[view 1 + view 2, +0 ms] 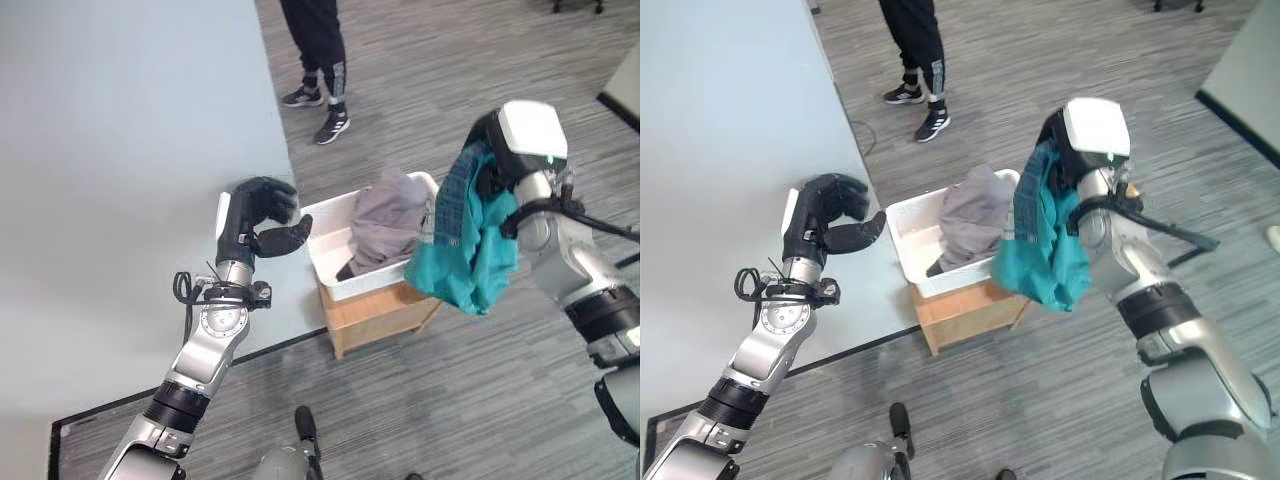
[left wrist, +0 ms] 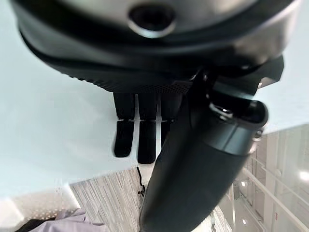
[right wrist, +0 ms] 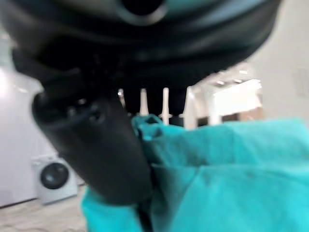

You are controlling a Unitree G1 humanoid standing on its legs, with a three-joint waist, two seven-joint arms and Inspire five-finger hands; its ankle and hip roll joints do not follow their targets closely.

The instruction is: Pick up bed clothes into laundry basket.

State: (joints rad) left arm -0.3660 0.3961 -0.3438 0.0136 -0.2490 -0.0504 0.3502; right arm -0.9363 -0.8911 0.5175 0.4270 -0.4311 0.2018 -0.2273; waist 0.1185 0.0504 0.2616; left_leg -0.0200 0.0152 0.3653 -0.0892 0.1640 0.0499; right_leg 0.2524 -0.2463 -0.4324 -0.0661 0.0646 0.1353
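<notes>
A teal garment (image 1: 468, 248) hangs from my right hand (image 1: 492, 172), which is shut on its top edge, raised just right of the white laundry basket (image 1: 326, 212). In the right wrist view the teal cloth (image 3: 231, 169) bunches against the thumb (image 3: 96, 145). A grey garment (image 1: 390, 225) lies heaped in the basket and spills over its far rim. My left hand (image 1: 258, 215) is held up at the wall's edge, left of the basket, its fingers loosely bent with the thumb apart and nothing in it.
The basket sits on a low wooden box (image 1: 385, 312) on grey carpet. The pale wall (image 1: 120, 200) takes up the left side. A person (image 1: 320, 60) in dark trousers stands beyond the basket.
</notes>
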